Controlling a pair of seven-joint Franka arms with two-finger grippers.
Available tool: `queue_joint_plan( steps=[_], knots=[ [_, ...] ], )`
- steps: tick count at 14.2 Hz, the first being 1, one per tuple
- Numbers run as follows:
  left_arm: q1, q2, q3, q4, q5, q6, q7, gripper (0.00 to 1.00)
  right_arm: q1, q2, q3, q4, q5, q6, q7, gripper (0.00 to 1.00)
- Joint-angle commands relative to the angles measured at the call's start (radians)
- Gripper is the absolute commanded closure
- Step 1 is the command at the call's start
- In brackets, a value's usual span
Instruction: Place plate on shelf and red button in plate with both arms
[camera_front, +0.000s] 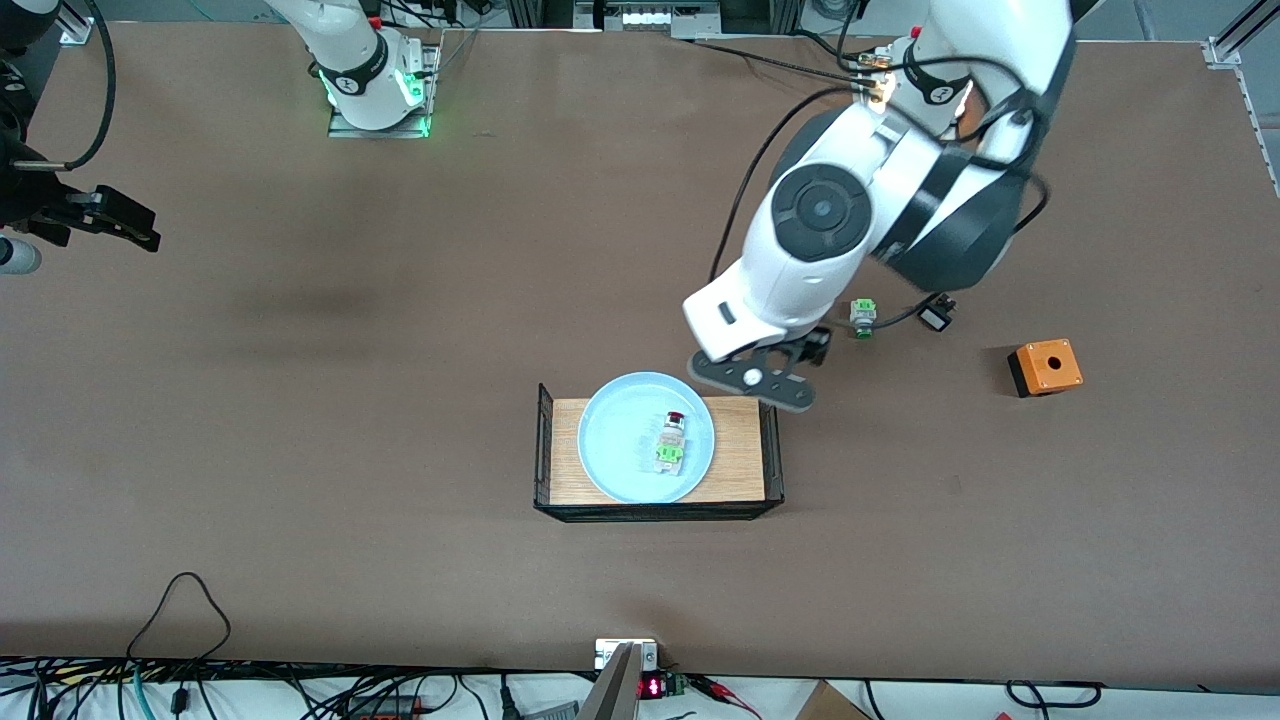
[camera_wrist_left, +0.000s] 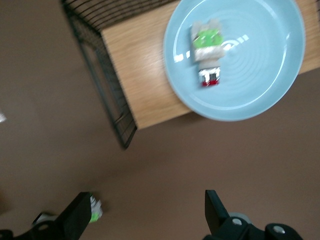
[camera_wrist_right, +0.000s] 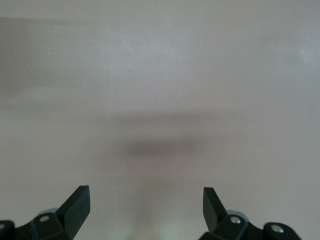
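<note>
The light-blue plate (camera_front: 625, 440) lies on a wooden board in a black wire rack. The red button (camera_front: 671, 440) lies on the plate, with its dark red cap toward the robots' bases. Both show in the left wrist view, the plate (camera_wrist_left: 260, 65) and the button (camera_wrist_left: 207, 55). My left gripper (camera_front: 770, 372) is open and empty, up over the bare table beside the rack's corner toward the left arm's end; its fingers (camera_wrist_left: 80, 220) are wide apart. My right gripper (camera_front: 120, 220) is open and empty over the right arm's end of the table, and the right wrist view (camera_wrist_right: 145, 205) shows only bare table.
The wooden board (camera_front: 740, 450) and its wire rack (camera_front: 545, 450) stand mid-table. A green-tipped button unit (camera_front: 863, 317) lies under the left arm. An orange box (camera_front: 1045, 367) stands toward the left arm's end. Cables run along the edge nearest the front camera.
</note>
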Motion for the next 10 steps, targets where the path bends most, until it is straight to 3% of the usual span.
queue_joint_plan(
  steps=[1,6,10],
  knots=[
    [0.042,-0.061,0.004,-0.027,0.026,-0.127,-0.008,0.0,0.0,-0.008,-0.001,0.008,0.018,-0.012,0.011,0.0],
    [0.172,-0.171,0.018,-0.055,0.027,-0.264,0.008,0.0,0.0,-0.008,0.0,0.008,0.018,-0.012,0.012,0.0],
    [0.2,-0.349,0.018,-0.243,0.024,-0.25,0.057,0.0,0.001,-0.008,0.0,0.008,0.018,-0.013,0.012,0.0]
  ],
)
